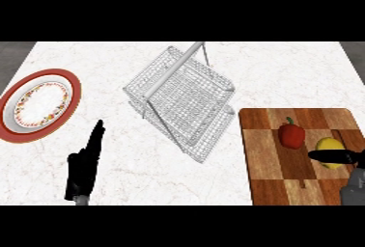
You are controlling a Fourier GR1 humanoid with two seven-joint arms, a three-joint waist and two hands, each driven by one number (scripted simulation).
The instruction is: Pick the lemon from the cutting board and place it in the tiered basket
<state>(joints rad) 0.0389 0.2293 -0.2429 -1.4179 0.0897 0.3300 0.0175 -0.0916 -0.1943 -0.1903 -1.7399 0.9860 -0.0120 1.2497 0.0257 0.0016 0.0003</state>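
Currently, the lemon (329, 144) lies on the cutting board (274, 169), toward the board's 3 o'clock side, with a red pepper (291, 135) just beside it at its 9 o'clock. The right hand (342, 156) enters from the view's 4 o'clock corner, and a black part of it lies across the lemon's lower half. The rest of the hand is cut off by the view's edge, so you cannot tell whether it is wide, narrow or closed on the fruit.

The lemon's long axis appears to run roughly 12 to 6, crosswise to that part of the hand. Treat the right hand as the working hand, since it is at the lemon. The left hand (84, 166) rests open and upright at the view's 7 o'clock, well apart from the board.

The tiered basket (182, 99) stands at about 10 o'clock from the lemon, and the pepper lies near that line. Expect the carry to need height over the pepper and the basket's wire rim.

The worktop (143, 169) is white marble. A patterned plate (39, 103) sits at its 9 o'clock edge. Dark floor (14, 48) shows beyond the far corners.
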